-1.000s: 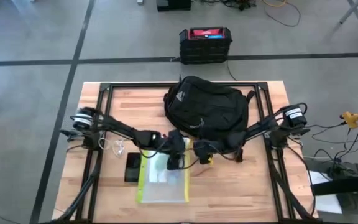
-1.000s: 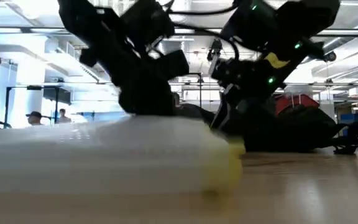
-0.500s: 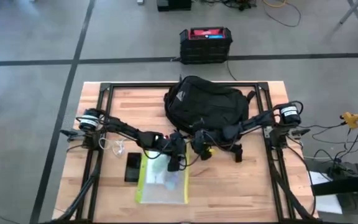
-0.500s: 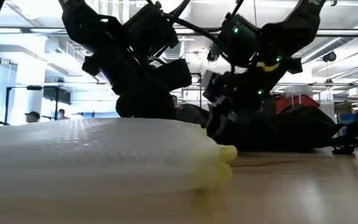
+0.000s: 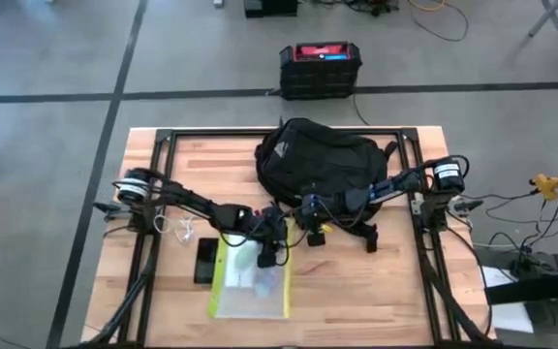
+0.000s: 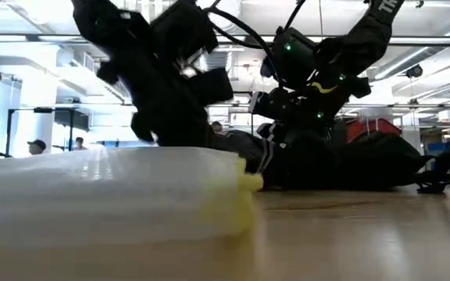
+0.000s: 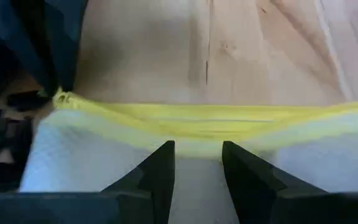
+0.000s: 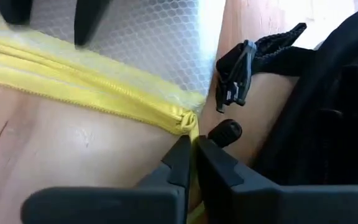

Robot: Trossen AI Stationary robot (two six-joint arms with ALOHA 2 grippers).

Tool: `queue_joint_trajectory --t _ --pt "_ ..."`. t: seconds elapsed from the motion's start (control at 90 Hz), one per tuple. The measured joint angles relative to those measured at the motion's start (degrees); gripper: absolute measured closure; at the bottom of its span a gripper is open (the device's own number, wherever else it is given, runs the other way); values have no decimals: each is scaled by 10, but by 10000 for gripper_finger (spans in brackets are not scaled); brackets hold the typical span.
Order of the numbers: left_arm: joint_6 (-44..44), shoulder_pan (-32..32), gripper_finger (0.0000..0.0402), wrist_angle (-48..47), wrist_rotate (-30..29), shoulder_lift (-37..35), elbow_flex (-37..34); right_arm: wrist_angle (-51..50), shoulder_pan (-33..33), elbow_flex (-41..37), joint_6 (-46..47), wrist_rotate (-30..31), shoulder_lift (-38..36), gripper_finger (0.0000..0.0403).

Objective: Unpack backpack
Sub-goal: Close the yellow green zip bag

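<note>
At the middle of the wooden table (image 5: pixel 376 291), both grippers met over a clear mesh pouch (image 5: pixel 250 286) with a yellow zip (image 8: pixel 92 93), lying flat just in front of the backpack (image 5: pixel 323 165). The backpack sat at the table's far side, behind both sets of fingers and nearer the right arm. The pouch's zipped edge ran crosswise, and each gripper addressed it from its own side. The left gripper (image 7: pixel 197 165) hovered over the pouch's mesh face with fingers parted, gripping nothing. The right gripper (image 8: pixel 193 152) had its fingers pressed together at the zip's end, apparently pinching the yellow pull tab, though the tab itself was mostly hidden. A small black object (image 5: pixel 206 262) lay just beside the pouch.
</note>
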Motion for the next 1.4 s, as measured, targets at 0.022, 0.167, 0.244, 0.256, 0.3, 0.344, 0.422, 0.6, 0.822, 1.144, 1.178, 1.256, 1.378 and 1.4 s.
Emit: queue_joint_trajectory --t 0.022,0.167,0.244,0.256,0.3,0.344,0.422,0.6,0.822,1.144,1.178,1.256,1.378,1.4 --pt "3 0 283 -4 -2 -9 0 -2 4 0 -1 8 -3 398" --pt "34 5 283 -35 -58 -75 1 -22 40 1 -42 90 -24 402" --pt "49 13 283 -34 -73 -96 1 -32 62 9 -79 140 -30 403" --pt "50 15 283 -32 -73 -99 1 -32 65 11 -84 147 -30 403" --pt "52 23 283 -23 -73 -107 1 -28 78 20 -106 180 -31 403" --pt "53 33 283 -17 -63 -109 1 -24 90 29 -129 213 -33 403" --pt "54 53 283 -19 -39 -105 2 -19 108 42 -170 259 -34 403" --pt "54 91 283 -24 12 -94 2 -15 139 65 -247 346 -34 403" --pt "57 124 273 -32 74 -95 2 -17 152 78 -292 370 -34 403" --pt "71 156 257 -71 200 -92 3 -12 156 88 -312 369 -35 403" --pt "74 159 257 -71 208 -92 3 -12 157 91 -315 368 -35 403" --pt "79 167 261 -70 238 -92 3 -12 157 99 -327 367 -35 403" --pt "80 181 269 -71 299 -95 5 -11 158 116 -352 368 -35 403" --pt "80 184 271 -71 309 -98 6 -11 158 120 -357 369 -35 403"
